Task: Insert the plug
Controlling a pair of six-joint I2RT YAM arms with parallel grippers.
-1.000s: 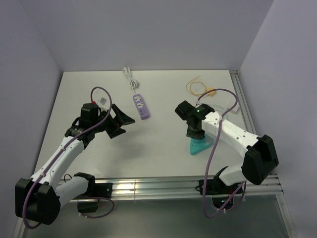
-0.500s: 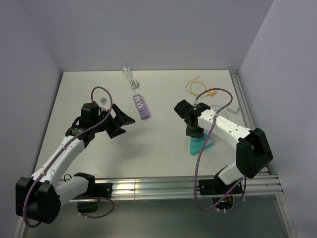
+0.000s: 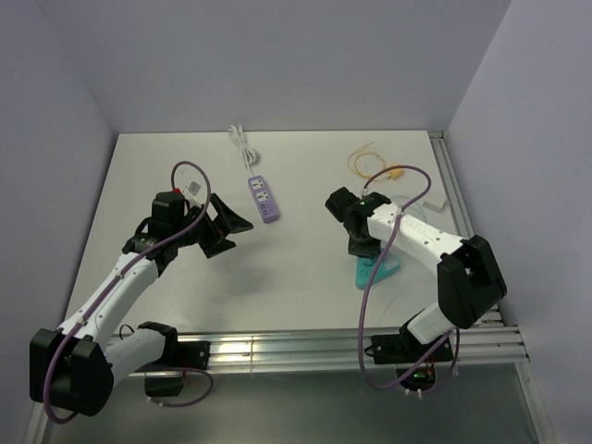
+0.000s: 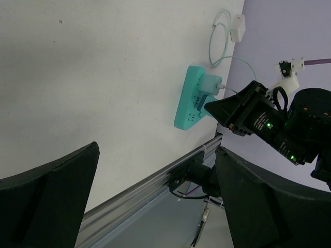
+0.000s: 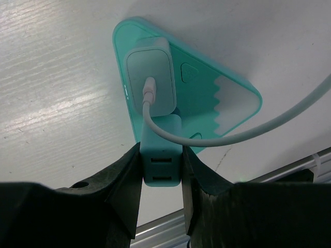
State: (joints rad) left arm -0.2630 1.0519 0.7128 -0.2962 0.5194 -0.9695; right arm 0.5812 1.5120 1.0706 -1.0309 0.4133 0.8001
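Well past the right fingertips, toward the far right corner: something small and yellow-tan, flat on the table at the end of its looped yellow cable. Untouched, apart from both grippers, in no socket. Too small in the overhead view for any reading of its orientation.

Nearer, directly between the right fingers: a teal block with two small ports on its end face, the plug. Right gripper closed on that block, one pad on each flat side, a narrow grip suited to a straight push or pull without twisting. Block seated on the teal strip, just beside a white charger, cord curling away past the right-hand finger (close quarters, hence probably the end-on approach). Being pressed in or drawn out: cannot tell.

Left of those fingers, well apart: purple strip, sockets up, white lead trailing off toward the far edge. Same strip near the left fingertips, but off to one side. Left gripper spread wide, empty, hovering off the table, aimed roughly at bare table.

Insertion of the plug judged already begun: pick-up done, plug at the teal strip.
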